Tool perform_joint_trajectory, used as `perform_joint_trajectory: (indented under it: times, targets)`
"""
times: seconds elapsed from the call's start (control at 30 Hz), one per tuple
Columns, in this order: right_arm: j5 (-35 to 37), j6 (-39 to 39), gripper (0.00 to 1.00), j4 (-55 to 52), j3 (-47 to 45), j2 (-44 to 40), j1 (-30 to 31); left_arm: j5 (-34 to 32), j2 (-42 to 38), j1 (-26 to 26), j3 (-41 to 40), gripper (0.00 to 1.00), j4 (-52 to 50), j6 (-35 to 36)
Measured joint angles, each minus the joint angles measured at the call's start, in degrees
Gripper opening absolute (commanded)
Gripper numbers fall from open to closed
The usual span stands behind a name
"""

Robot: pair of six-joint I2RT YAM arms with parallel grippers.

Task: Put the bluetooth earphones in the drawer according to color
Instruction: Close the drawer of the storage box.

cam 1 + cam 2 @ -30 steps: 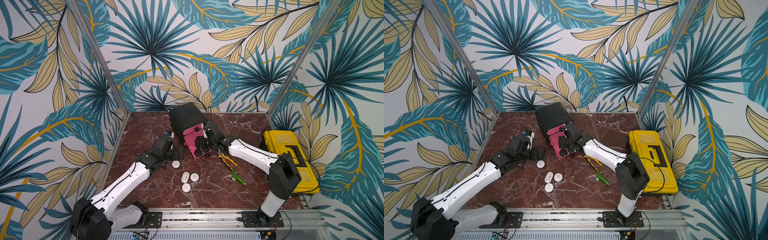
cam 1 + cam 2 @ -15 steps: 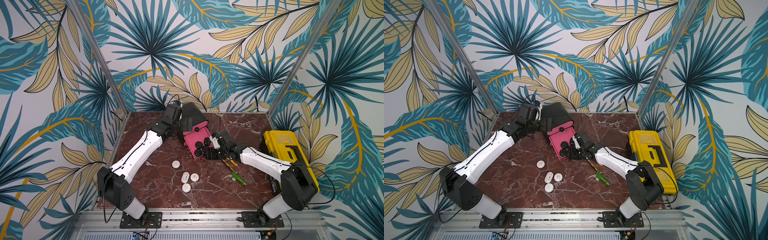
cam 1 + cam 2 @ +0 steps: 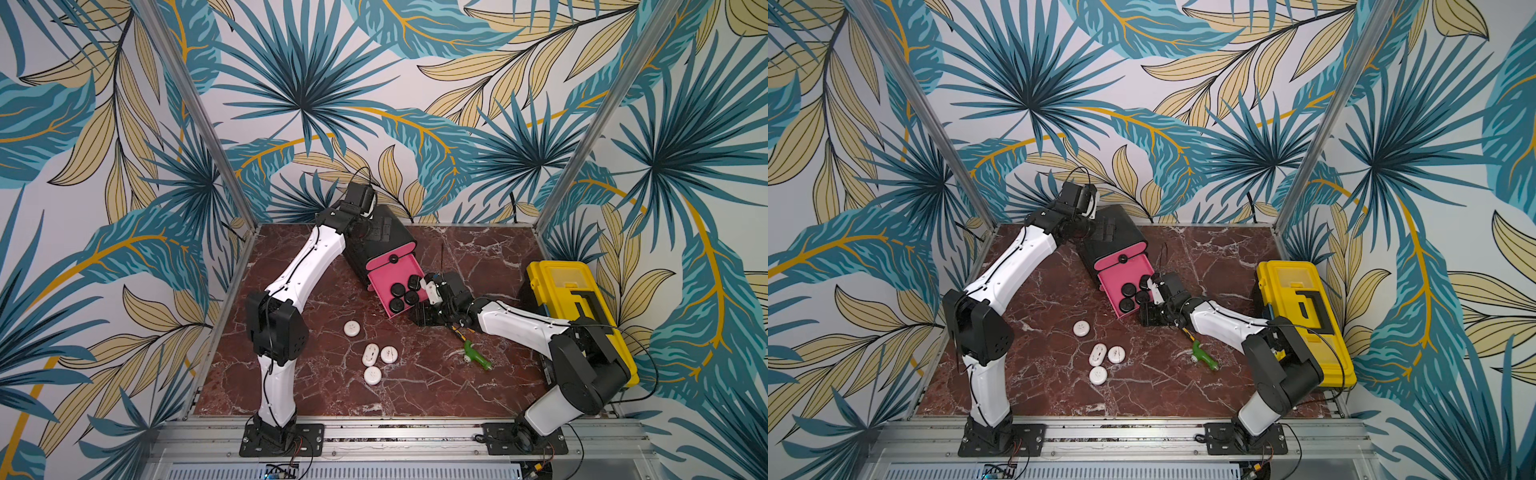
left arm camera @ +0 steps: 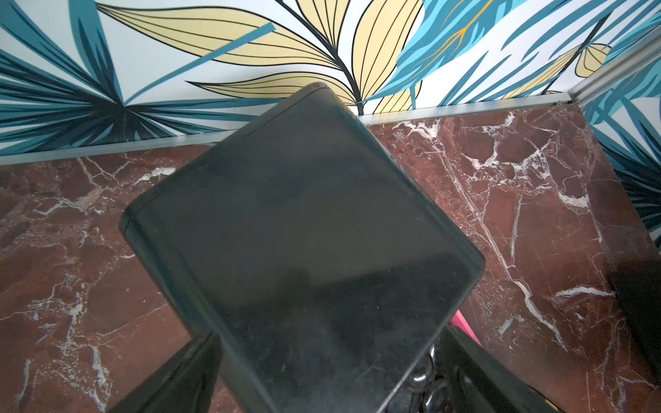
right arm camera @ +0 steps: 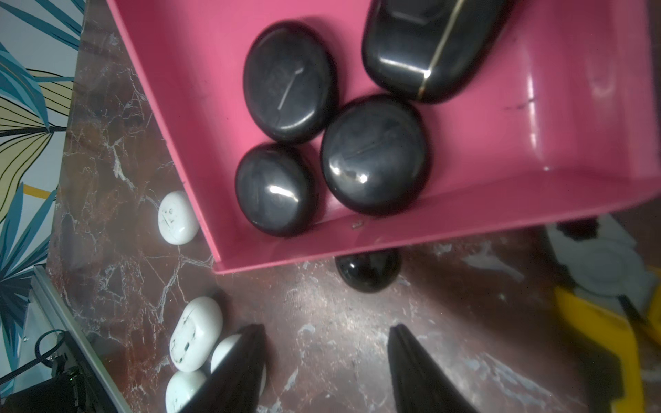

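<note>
A red-brown marbled worktop (image 3: 415, 399) is seen, with one yellow toolbox (image 3: 569, 299) set along its right edge. One black, rounded drawer cabinet (image 3: 388, 239) is placed near the back wall. One pink drawer (image 3: 388, 286) is pulled out of it, below a shut pink front fitted with a black knob (image 3: 392, 259). The left hand (image 3: 374, 227) is laid on the cabinet's top, its fingers spread wide. The right hand (image 5: 327, 329) is held just beside the open drawer's front, fingers parted, with nothing between them. Four smooth, glossy black earphone cases (image 3: 405, 293) are lodged touching one another in the open drawer: three rounded like pebbles, and one longer, crossed by a thin gold line. Four white earphone cases (image 3: 371, 354) are scattered on the worktop, three clustered and one apart. One green tool (image 3: 476, 355) is found near the right arm.
</note>
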Motion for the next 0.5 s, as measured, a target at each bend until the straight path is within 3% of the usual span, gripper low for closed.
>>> perform_joint_trajectory:
  times: [0.2,0.5]
  targets:
    - [0.48,-0.59,0.53,4.61,-1.27,3.41,0.00,1.60,5.09,2.32,2.10,1.00,0.57,1.09]
    - [3.50,-1.51,0.47,10.40,-3.78,4.48,0.00,2.47,5.77,2.62,2.71,0.99,1.16,1.88]
